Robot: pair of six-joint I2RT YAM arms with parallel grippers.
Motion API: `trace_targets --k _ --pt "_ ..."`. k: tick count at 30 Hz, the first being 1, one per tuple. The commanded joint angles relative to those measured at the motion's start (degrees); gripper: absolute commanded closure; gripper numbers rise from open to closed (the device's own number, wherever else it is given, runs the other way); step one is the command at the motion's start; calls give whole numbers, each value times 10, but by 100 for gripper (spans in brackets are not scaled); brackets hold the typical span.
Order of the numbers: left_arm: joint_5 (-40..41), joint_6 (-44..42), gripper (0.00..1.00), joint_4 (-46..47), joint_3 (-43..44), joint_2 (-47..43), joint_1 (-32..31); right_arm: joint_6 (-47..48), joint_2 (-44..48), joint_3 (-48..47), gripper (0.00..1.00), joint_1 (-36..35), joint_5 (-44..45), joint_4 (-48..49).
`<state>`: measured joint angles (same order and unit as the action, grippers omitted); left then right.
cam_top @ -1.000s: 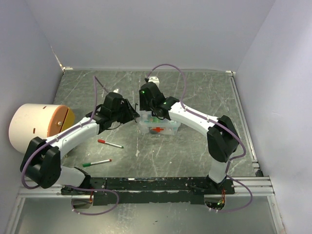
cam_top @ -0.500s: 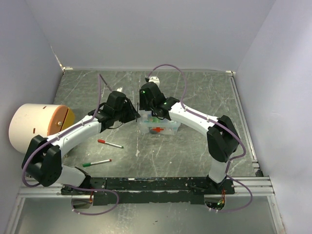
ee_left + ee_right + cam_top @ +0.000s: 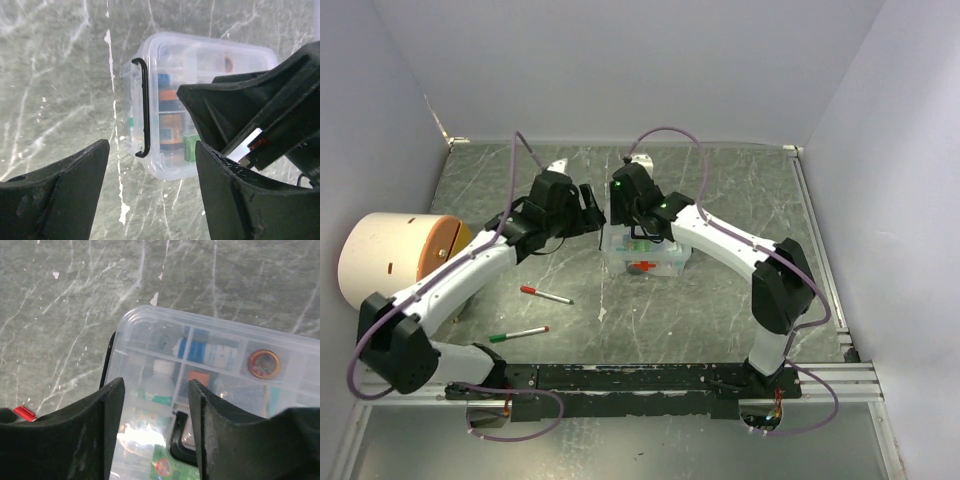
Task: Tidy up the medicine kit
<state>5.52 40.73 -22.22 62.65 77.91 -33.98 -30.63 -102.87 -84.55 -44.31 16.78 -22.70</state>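
The medicine kit (image 3: 655, 262) is a small clear box with its lid down, standing mid-table; small bottles and packets show through the lid (image 3: 220, 355). A black latch (image 3: 145, 107) runs along the short left end. My left gripper (image 3: 592, 208) hangs open just left of that end, above the table, its jaws (image 3: 151, 150) framing the latch's lower end without touching it. My right gripper (image 3: 623, 222) hovers open over the kit's left part (image 3: 155, 390), with the lid's black handle (image 3: 182, 440) below its jaws. In the left wrist view the right gripper (image 3: 250, 115) covers the kit's right side.
A big white cylinder with an orange face (image 3: 395, 258) lies at the left wall. A red pen (image 3: 546, 295) and a green pen (image 3: 520, 333) lie on the table in front of the left arm.
My left gripper has drawn back from the kit's left end, up and away, and its jaws have spread wide. The right gripper has shifted slightly over the lid.
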Motion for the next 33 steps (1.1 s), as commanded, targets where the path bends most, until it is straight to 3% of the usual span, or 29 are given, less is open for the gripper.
trace_targets --k 1,3,4,5,10,17,24,33 --pt "59 -58 16 -54 37 -75 -4 3 86 20 38 3 48 -22" --pt "67 -83 9 -65 28 -119 -4 1 136 63 22 3 69 -14" --pt "71 -101 1 -66 19 -139 -3 -2 162 88 4 2 81 -12" --pt "80 -116 0 -70 10 -162 -3 -2 188 113 1 3 90 -13" --pt "148 -154 0 -123 -7 -271 -4 -25 328 212 0 3 171 -76" --pt "152 -219 1 -124 -23 -394 -4 -52 508 296 0 2 287 -186" --pt "217 -228 3 -166 2 -468 -4 -33 671 275 0 3 329 -258" --pt "223 -265 5 -164 30 -510 -4 24 745 201 0 3 373 -269"
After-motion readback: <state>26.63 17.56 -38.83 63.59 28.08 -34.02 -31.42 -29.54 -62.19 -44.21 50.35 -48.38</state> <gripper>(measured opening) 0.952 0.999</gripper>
